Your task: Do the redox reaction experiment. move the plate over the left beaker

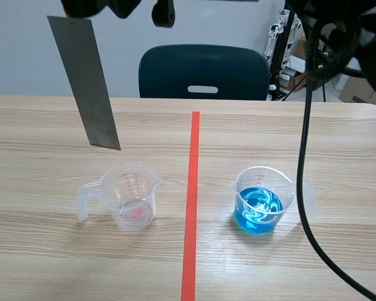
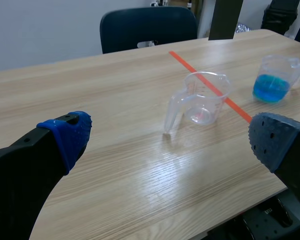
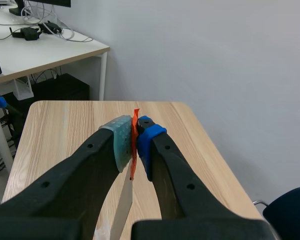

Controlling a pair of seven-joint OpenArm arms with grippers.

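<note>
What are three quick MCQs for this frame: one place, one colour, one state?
1. Where is the metal plate? A. flat on the table B. hanging in the air C. inside a beaker
2. What colour is the liquid in the right beaker? A. blue B. red C. yellow
3. The right gripper is: A. open B. shut on nothing C. shut on the plate's red strip
Answers: 1 B, it dangles from above, touching nothing; 2 A, blue shows through the clear wall; 3 C, both pads pinch the red strip at its top.
</note>
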